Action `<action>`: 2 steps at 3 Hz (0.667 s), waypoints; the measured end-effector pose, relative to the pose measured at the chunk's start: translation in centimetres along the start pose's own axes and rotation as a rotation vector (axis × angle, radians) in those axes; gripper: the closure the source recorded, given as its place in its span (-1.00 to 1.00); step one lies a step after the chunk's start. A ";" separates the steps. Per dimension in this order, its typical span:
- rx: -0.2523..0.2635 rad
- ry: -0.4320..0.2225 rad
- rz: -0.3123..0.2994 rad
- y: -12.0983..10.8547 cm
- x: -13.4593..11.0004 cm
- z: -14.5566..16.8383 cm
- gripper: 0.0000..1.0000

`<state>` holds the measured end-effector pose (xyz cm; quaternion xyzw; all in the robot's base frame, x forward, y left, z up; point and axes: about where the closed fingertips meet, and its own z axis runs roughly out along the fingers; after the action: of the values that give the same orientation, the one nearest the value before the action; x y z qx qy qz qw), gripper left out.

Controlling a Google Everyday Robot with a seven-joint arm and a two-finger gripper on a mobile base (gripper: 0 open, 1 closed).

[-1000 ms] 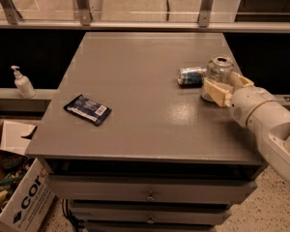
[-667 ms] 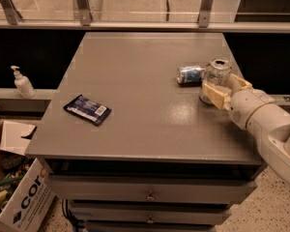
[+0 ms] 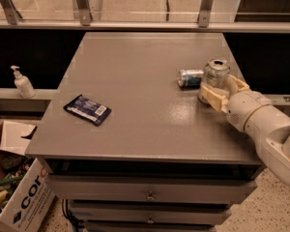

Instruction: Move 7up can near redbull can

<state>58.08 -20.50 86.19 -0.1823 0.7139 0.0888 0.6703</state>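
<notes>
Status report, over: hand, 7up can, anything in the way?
Hand opening around 7up can, table right side. Can upright, redbull can lying just left. Nothing between them.

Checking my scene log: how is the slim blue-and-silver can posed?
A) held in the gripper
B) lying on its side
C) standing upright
B: the redbull can lies on its side on the table, left of the upright 7up can that the gripper is releasing.

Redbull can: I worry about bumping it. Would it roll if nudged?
Probably: the redbull can lies on its side on the smooth table, so a nudge could roll it. Slim, so likely light. The gripper is releasing the upright 7up can right beside it.
</notes>
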 end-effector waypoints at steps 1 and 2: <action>-0.012 -0.001 -0.016 0.5 0.2 0.2 -0.71; -0.017 -0.005 -0.027 0.6 0.2 0.0 -1.00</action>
<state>57.85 -19.98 85.95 -0.1975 0.7090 0.0863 0.6714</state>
